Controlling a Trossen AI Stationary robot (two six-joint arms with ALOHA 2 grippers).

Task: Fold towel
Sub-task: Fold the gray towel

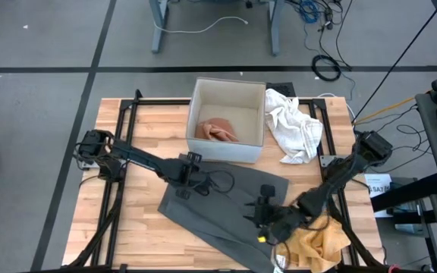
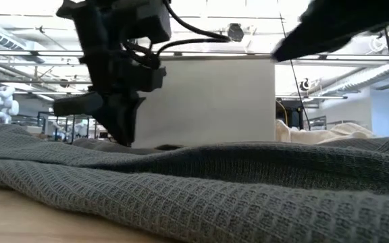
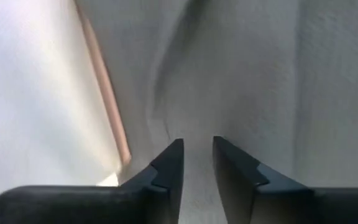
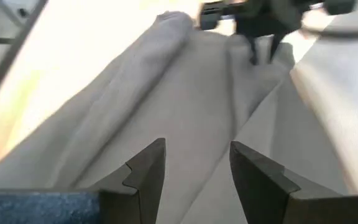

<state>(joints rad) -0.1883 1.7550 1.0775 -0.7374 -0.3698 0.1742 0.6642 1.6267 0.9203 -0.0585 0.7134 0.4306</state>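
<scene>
The grey towel [image 1: 218, 208] is lying rumpled, folding barely begun — left gripper [image 1: 184, 182] and right gripper [image 1: 268, 212] hovering over it, jaws apart, holding nothing.

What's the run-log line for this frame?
task: fold towel | grey waffle-weave towel: rumpled, unfolded | left gripper: open, at its edge | right gripper: open, over towel

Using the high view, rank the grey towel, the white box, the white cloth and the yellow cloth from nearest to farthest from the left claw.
Measured from the left claw:
1. Grey towel: right under the claw.
2. White box: just behind it, toward the table's back edge.
3. White cloth: right of the box, at the back.
4. Yellow cloth: front right corner, by the right claw.
</scene>
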